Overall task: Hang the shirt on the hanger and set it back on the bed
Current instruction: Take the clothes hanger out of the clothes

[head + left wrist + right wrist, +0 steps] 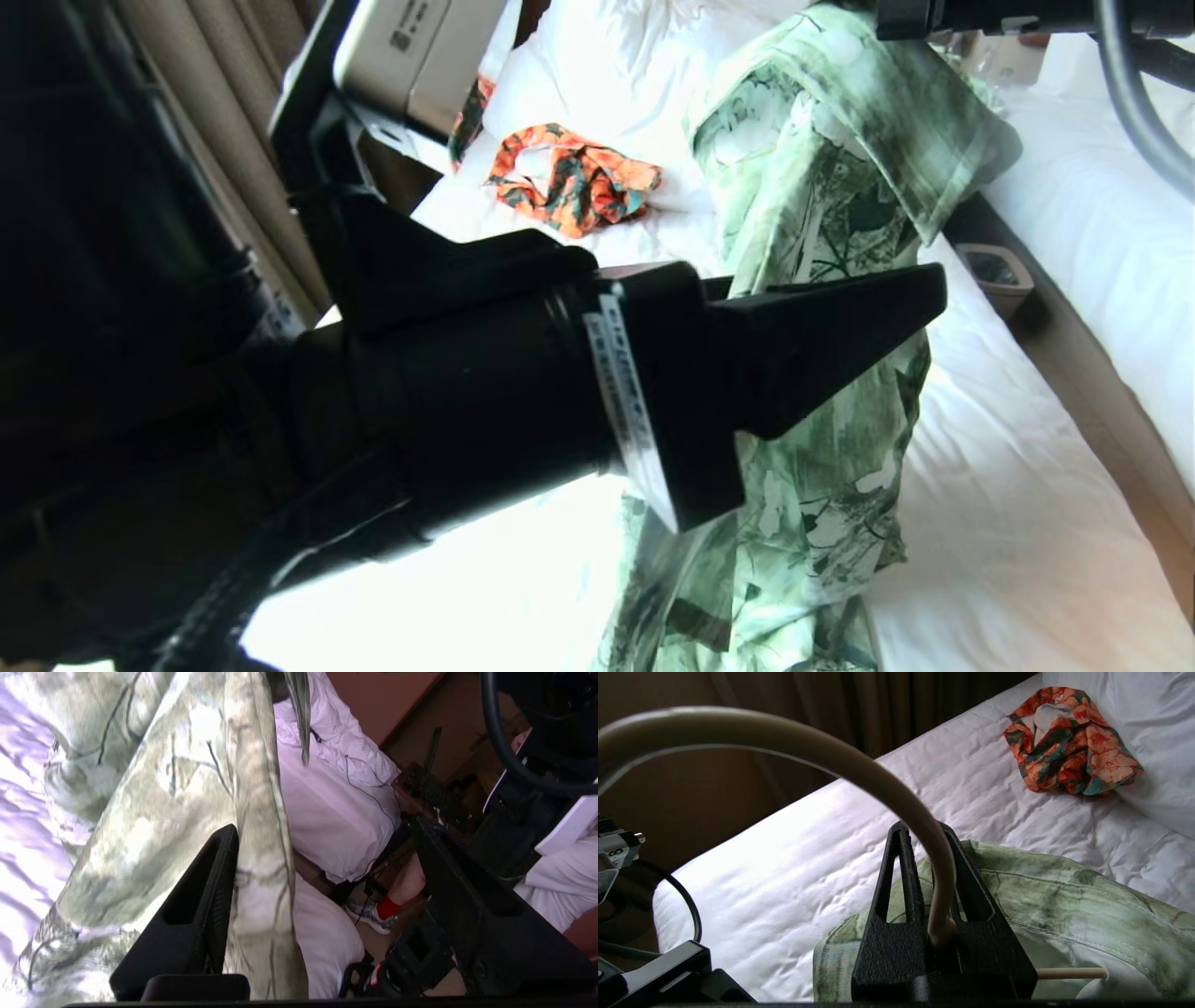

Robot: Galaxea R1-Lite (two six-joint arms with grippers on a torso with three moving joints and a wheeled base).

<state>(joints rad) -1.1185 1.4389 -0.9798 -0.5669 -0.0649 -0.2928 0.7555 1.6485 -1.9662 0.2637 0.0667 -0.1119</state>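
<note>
The green, white-flowered shirt (822,168) hangs from the top right down onto the bed (990,523). In the right wrist view my right gripper (924,833) is shut on the stem of the hanger's cream hook (859,760), with the shirt's collar (1064,896) draped just below it and one thin hanger bar (1069,973) showing. My left gripper (325,827) is open wide beside the hanging cloth. A fold of shirt (257,858) lies against one finger (205,914) and is not pinched. In the head view that gripper's black finger (840,341) crosses the shirt's middle.
An orange, black and teal garment (579,182) lies crumpled on the bed near the pillow (607,75). A second white bed (1102,215) stands to the right, with a small bin (997,275) in the gap. A person's leg in a red sock (387,905) is on the floor.
</note>
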